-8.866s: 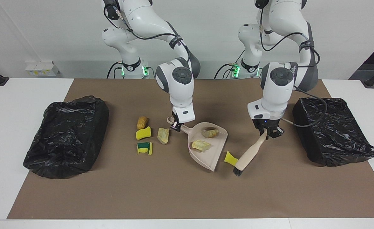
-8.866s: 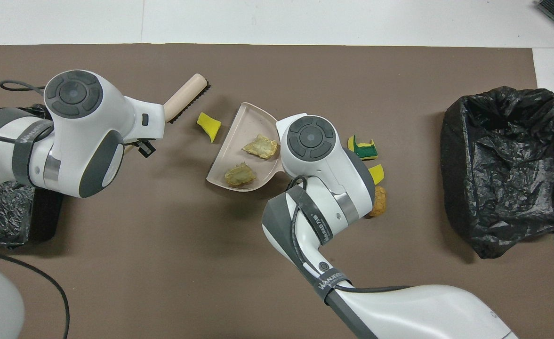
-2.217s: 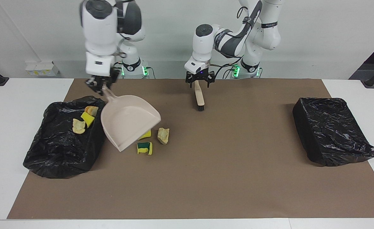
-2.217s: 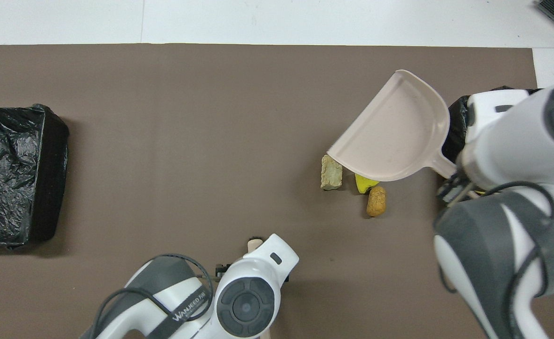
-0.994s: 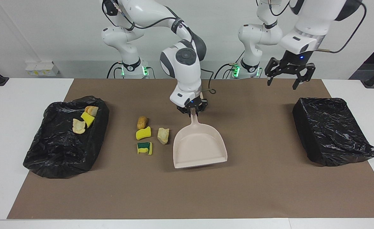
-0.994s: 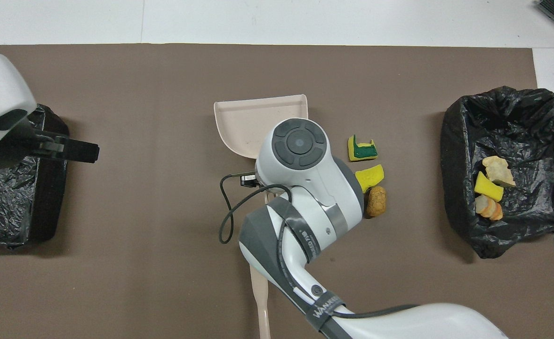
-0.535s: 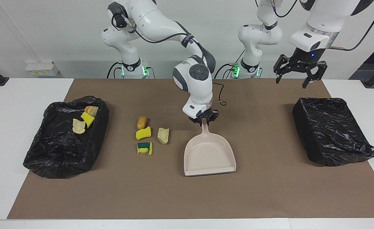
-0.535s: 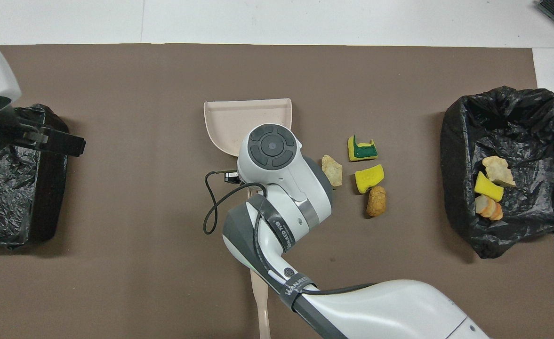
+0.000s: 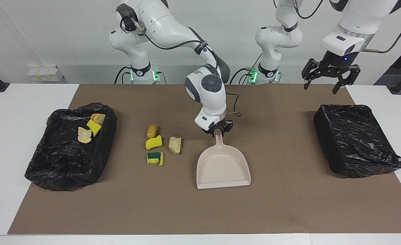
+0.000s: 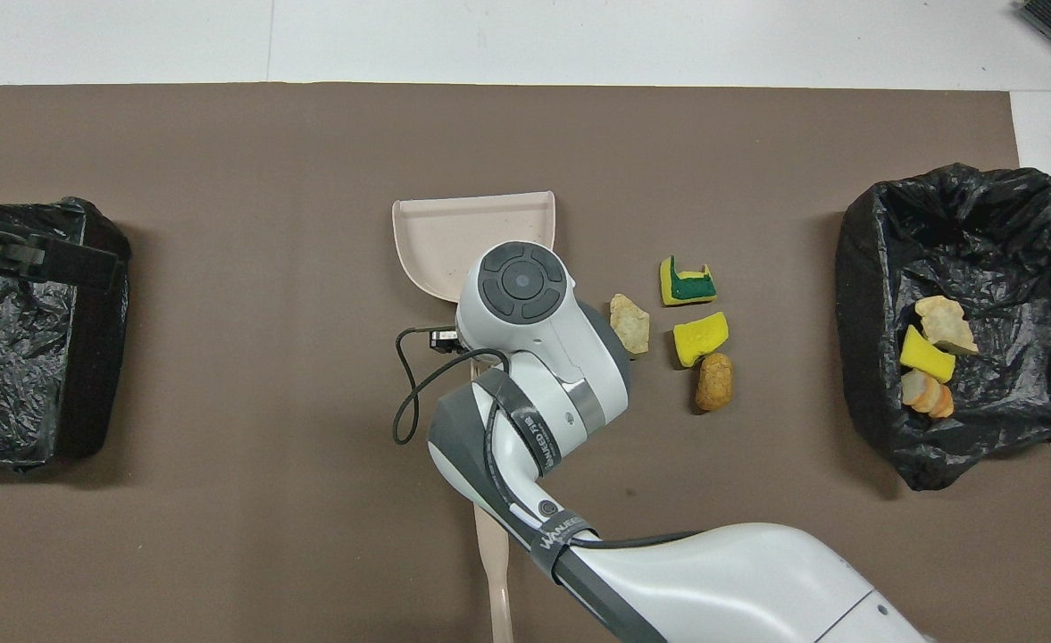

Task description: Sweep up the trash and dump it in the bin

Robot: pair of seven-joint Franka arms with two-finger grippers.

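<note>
While parking dustpan beside leftover trash with right claw, grip unclear; hovering left claw wide, empty; next needing brush.

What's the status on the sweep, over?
Left gripper open, raised near left arm's bin. Right gripper at dustpan handle. Trash: four pieces beside dustpan, three in right arm's bin. Nothing blocking.

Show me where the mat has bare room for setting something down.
Bare: the mat between the dustpan and the empty bin, and the strip farthest from the robots. Crowded: four trash bits between the dustpan, right gripper at its handle, and the filled bin.
</note>
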